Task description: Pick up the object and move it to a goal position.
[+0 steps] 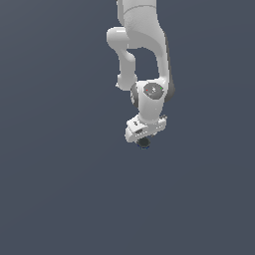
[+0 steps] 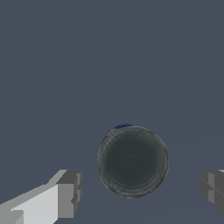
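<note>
The object (image 2: 132,162) is a round can with a dark grey ridged end and some blue on its side. In the wrist view it lies between my two fingertips, one grey pad (image 2: 69,193) on one side and the other pad (image 2: 213,187) on the other, with gaps on both sides. My gripper (image 2: 141,190) is open around it. In the exterior view the white gripper (image 1: 144,138) points down and the object (image 1: 144,143) shows as a dark spot just under it, partly hidden by the hand.
The white arm (image 1: 144,45) comes down from the top of the exterior view. A plain grey-blue floor (image 1: 60,189) lies all around.
</note>
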